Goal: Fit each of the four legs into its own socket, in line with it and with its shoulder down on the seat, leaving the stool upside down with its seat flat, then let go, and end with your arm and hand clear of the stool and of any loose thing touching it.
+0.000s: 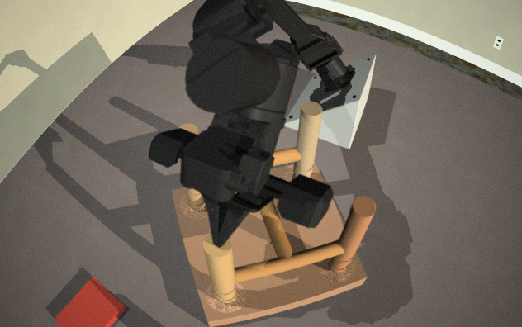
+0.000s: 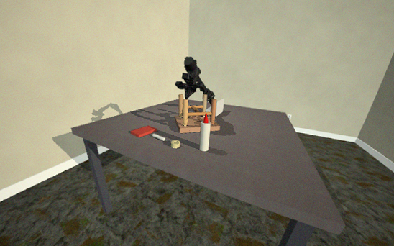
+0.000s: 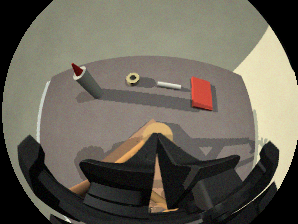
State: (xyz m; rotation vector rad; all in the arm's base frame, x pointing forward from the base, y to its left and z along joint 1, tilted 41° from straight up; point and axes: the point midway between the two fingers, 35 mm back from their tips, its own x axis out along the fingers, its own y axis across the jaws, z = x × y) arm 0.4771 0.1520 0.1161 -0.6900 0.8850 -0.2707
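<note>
Stool seat [image 1: 289,290] [image 2: 199,127]: flat on the table [image 2: 254,159], upside down.
Legs: four, standing up from its corners; whether every shoulder is fully down, I cannot tell.
Rails: orange bars between legs.
Gripper [image 1: 219,244] [image 2: 186,98] [image 3: 156,136]: jaws pressed together, nothing between them, tips at the top of the pale yellow leg [image 1: 220,270] [image 2: 186,112] [image 3: 159,129]; contact unclear.
Red block [image 1: 92,303] [image 2: 143,131] [image 3: 201,93]: apart from the seat.
White stick [image 2: 159,137] [image 3: 169,85]: between red block and yellow ring [image 2: 172,145] [image 3: 128,79].
White bottle [image 2: 204,137] [image 3: 89,84]: upright, red-tipped.
</note>
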